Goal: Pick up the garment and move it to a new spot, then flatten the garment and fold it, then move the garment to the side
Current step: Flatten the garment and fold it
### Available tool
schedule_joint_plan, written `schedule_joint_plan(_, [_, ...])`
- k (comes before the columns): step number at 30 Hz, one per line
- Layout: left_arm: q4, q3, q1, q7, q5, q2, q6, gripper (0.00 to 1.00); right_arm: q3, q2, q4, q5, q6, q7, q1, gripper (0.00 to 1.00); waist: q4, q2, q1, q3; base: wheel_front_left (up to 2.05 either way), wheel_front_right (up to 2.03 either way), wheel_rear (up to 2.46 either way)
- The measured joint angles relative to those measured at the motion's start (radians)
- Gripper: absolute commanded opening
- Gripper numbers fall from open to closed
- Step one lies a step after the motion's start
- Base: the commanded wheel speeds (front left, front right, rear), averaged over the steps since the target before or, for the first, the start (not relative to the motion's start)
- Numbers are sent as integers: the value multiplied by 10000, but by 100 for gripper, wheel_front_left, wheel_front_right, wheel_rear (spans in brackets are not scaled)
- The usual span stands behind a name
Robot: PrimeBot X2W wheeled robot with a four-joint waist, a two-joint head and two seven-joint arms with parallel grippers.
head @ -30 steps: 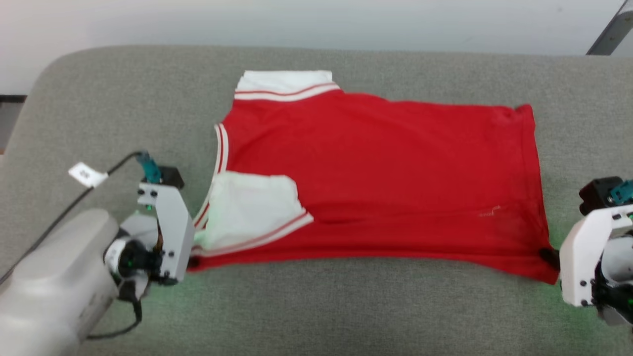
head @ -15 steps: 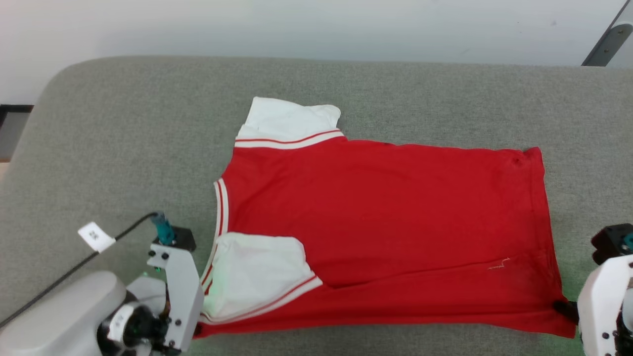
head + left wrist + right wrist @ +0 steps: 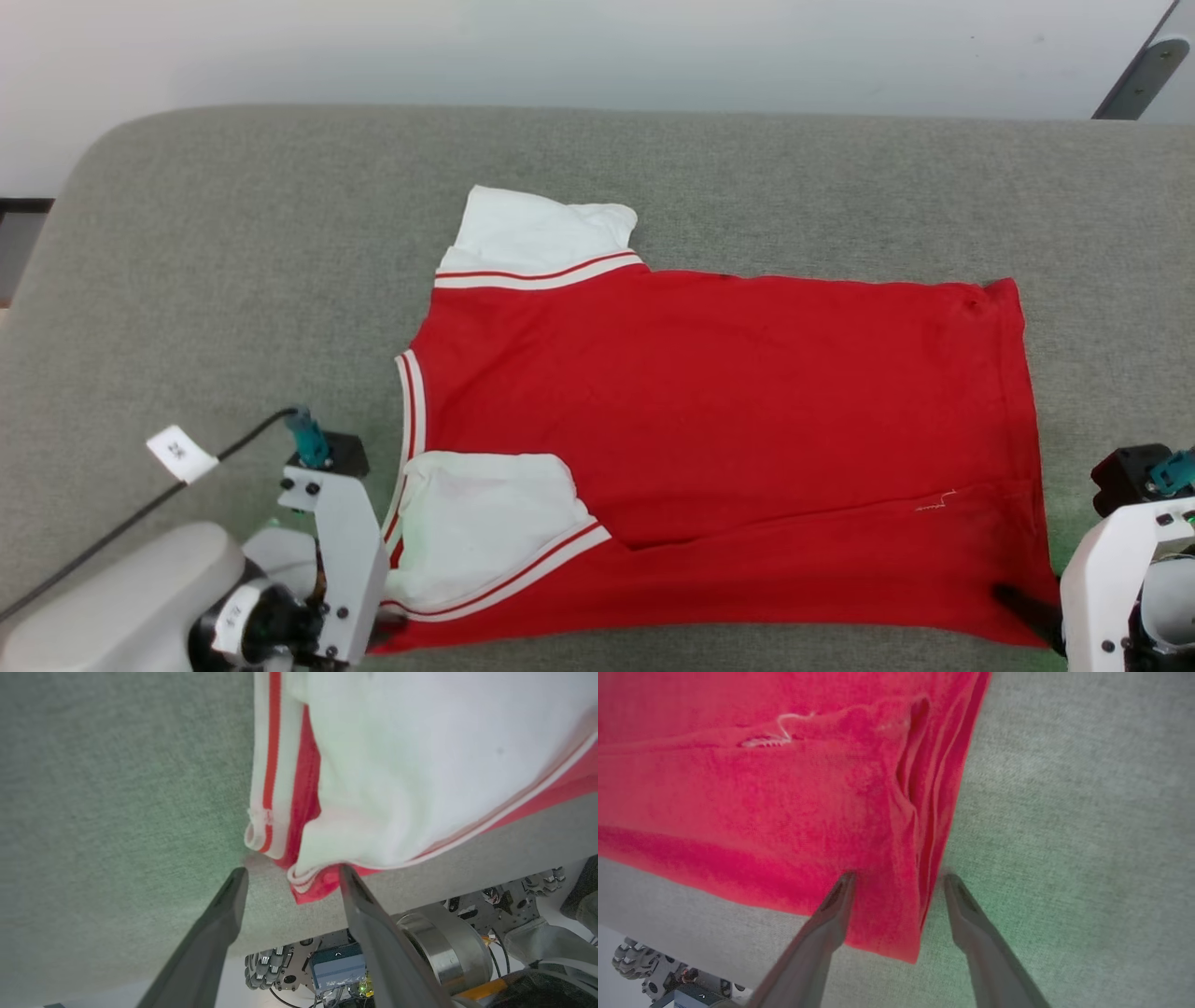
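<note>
Straddling garment (image 3: 728, 420) corners, left pincer (image 3: 289, 875) and right pincer (image 3: 899, 877), both agape.

The garment (image 3: 728, 401) is seen as soft, matt knit cloth in red and white, lightly creased at its hem (a loose pale thread (image 3: 761, 743) is caught in the weave there). The bench (image 3: 233, 261) is covered in coarse grey woven fabric, matt throughout. The fingers of the left tool (image 3: 292, 872) and right tool (image 3: 899, 877) are finished in dark, smooth, matt plastic.
</note>
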Motion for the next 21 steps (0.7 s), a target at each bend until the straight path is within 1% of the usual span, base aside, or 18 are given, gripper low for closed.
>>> schedule_joint_plan(3, [-98,38,-202,75,117,94,-2,100,8,25,-44,-2,2,-115,-92,100,-48,0,0,-26,0,0,0])
schedule_joint_plan(7, [-497,132,-668,378,303,445,71,100,-44,-13,-451,23,0,-456,-252,100,-160,0,0,-45,0,0,0])
schedule_joint_plan(10, [-790,418,-1290,426,449,600,100,100,-209,46,-857,73,0,-1057,-532,100,-297,0,0,-14,0,0,0])
schedule_joint_plan(12, [-782,594,-1731,364,650,600,42,100,-378,268,-1062,-35,0,-1544,-724,100,-412,0,0,35,0,0,0])
schedule_joint_plan(15, [-384,848,-2377,40,884,397,-205,100,-474,610,-1338,-284,0,-2510,-1099,100,-621,0,0,144,0,0,0])
schedule_joint_plan(19, [602,1049,-3235,-554,1358,-54,-748,100,-399,980,-1549,-736,0,-4261,-1708,100,-963,0,0,339,0,0,0])
schedule_joint_plan(21, [1212,1087,-3613,-859,1611,-272,-1101,100,-305,1145,-1567,-976,0,-5160,-1970,100,-1157,0,0,453,0,0,0])
